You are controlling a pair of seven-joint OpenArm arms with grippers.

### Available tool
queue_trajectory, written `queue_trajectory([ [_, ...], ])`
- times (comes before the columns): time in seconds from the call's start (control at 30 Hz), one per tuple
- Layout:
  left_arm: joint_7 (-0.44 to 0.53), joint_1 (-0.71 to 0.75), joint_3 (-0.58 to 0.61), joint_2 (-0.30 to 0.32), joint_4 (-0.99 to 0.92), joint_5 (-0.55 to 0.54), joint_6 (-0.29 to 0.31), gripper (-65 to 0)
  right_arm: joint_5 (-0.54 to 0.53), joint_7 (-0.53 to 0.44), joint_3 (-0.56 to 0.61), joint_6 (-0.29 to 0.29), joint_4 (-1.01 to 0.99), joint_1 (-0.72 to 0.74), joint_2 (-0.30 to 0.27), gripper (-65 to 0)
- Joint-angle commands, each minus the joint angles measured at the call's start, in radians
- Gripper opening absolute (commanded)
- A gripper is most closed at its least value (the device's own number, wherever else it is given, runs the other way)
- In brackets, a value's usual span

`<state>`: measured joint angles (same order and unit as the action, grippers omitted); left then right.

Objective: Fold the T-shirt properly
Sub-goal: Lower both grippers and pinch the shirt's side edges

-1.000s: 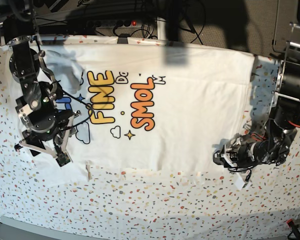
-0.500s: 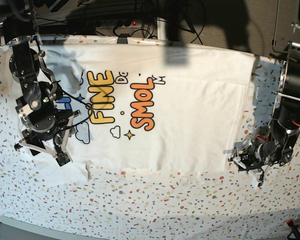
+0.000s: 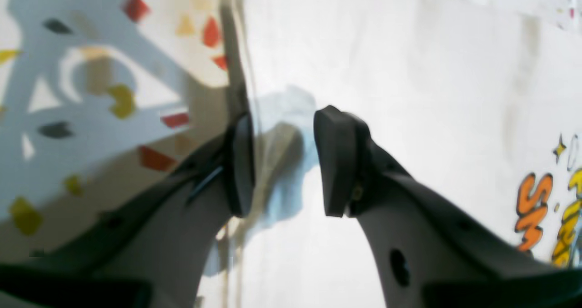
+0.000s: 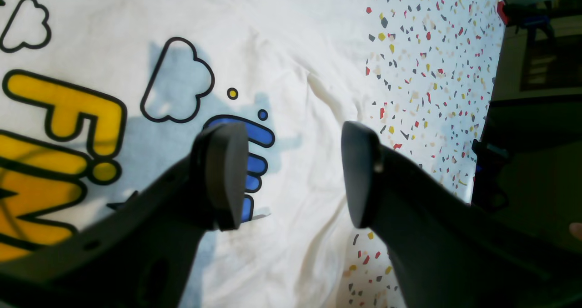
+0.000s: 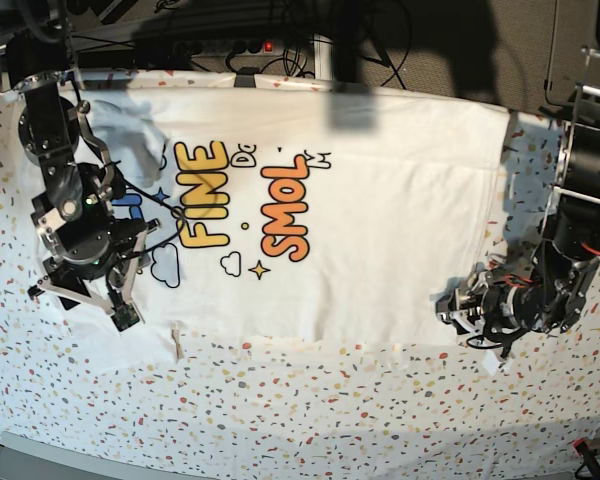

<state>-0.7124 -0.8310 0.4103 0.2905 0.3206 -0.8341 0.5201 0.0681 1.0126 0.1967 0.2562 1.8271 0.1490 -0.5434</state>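
T-shirt [image 5: 360,200] lies flat, print up, on the speckled tablecloth [image 5: 280,400].
Left gripper [image 3: 282,162] straddles the shirt's hem edge, jaws apart (nothing clamped); right gripper [image 4: 291,171] hovers released over the blue print.

This looks like a robotics lab, not a home. Two black robot arms [image 5: 75,215] stand at 9 and 3 o'clock of a desk [image 5: 310,400] covered with a white speckled tablecloth [image 5: 380,395]. Behind the desk, at 12 o'clock, black cables [image 5: 395,45] lie on a dark grey floor, and a power strip [image 5: 242,47] shows a small red light (probably its switch).
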Motion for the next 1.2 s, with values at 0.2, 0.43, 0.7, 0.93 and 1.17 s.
queue_trajectory([
  [0.2,0.042,-0.034,-0.004,0.006,0.012,-0.090,0.008,-42.2,0.006,-0.011,-0.009,-0.005,0.017,0.019,-0.013,-32.0],
  [0.43,0.120,-0.033,-0.004,0.006,0.012,0.026,0.008,-42.2,0.007,-0.013,-0.009,-0.005,0.017,0.020,-0.014,-32.0],
  [0.7,0.163,-0.024,-0.004,0.006,0.012,0.048,0.008,-42.3,0.006,-0.013,-0.009,-0.006,0.017,0.020,-0.013,-32.0],
  [0.93,0.195,-0.013,-0.004,0.006,0.012,0.049,0.008,-61.0,0.006,-0.013,-0.009,-0.005,0.017,0.020,-0.013,-32.1],
  [1.17,0.243,-0.014,-0.004,0.006,0.012,0.049,0.008,-65.0,0.007,-0.014,-0.009,-0.006,0.017,0.020,-0.013,-32.1],
])
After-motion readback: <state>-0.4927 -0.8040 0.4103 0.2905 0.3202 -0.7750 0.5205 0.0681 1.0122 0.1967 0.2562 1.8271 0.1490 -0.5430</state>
